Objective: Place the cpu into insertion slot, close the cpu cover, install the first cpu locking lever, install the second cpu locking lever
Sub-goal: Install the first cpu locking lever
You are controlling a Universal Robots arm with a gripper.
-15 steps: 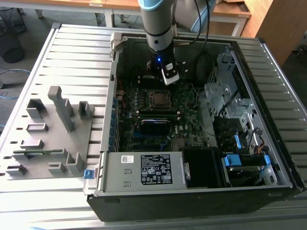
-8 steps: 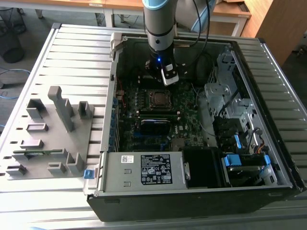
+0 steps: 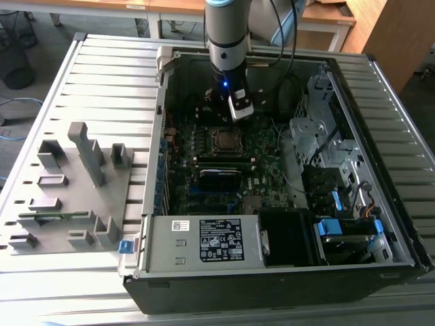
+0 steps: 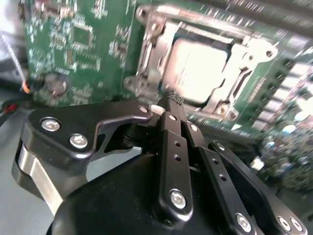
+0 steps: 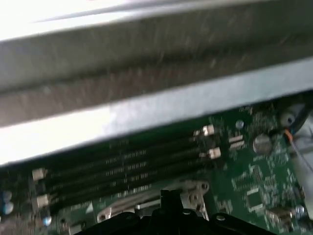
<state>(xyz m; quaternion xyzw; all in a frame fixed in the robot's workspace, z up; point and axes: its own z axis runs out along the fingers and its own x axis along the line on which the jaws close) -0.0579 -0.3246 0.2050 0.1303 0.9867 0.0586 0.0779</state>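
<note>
Lying just beyond end effector (image 4: pixel 172 100): cpu (image 4: pixel 195 66).

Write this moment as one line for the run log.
gripper shut, near socket | chip in socket | cover down over chip

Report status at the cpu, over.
Gripper shut, empty, hanging near the cpu cover. Cover down over the seated cpu. Nothing in between.
</note>
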